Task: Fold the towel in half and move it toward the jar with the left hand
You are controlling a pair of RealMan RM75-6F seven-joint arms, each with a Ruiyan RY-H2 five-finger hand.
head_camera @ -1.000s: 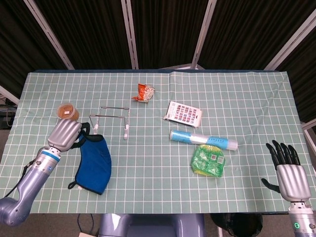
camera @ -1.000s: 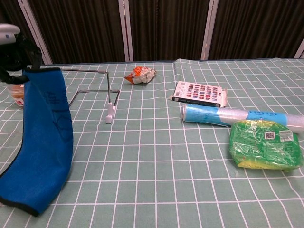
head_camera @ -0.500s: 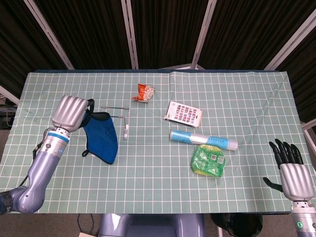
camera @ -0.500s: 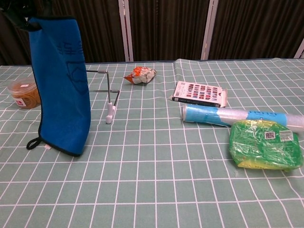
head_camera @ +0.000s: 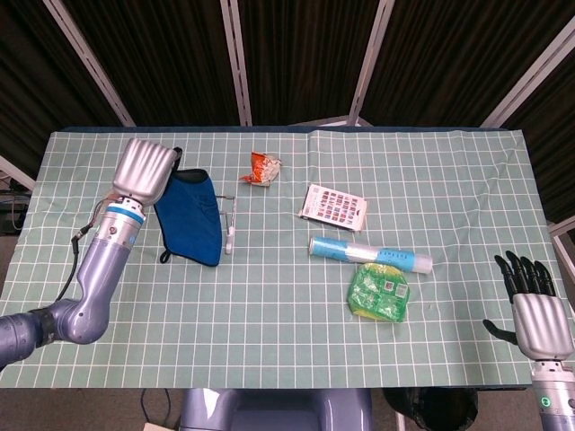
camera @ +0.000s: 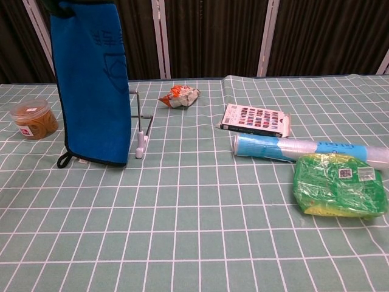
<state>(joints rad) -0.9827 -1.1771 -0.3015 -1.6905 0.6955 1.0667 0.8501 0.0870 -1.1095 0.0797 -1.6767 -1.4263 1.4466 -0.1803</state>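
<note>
**Reporter:** Over the green checked tablecloth, what hangs from your arm?

**Operator:** My left hand grips the blue towel by its top edge, fingers curled over the cloth, so it drapes full length. In the chest view its lower hem and black loop reach down to about the cloth's level, just in front of the wire stand; whether they touch it, I cannot tell. I judge the lift is meant to let the towel fall straight before I lay it over on itself.

**Reporter:** And the fold?

**Operator:** Not yet made, as I read it. The jar stands to the towel's left, near but apart, so the move toward it is short.

**Reporter:** Your other hand?

**Operator:** My right hand holds nothing, fingers spread, at the table's near right corner, well apart from the plastic tube, the green packet, the printed box and the snack wrapper.
</note>
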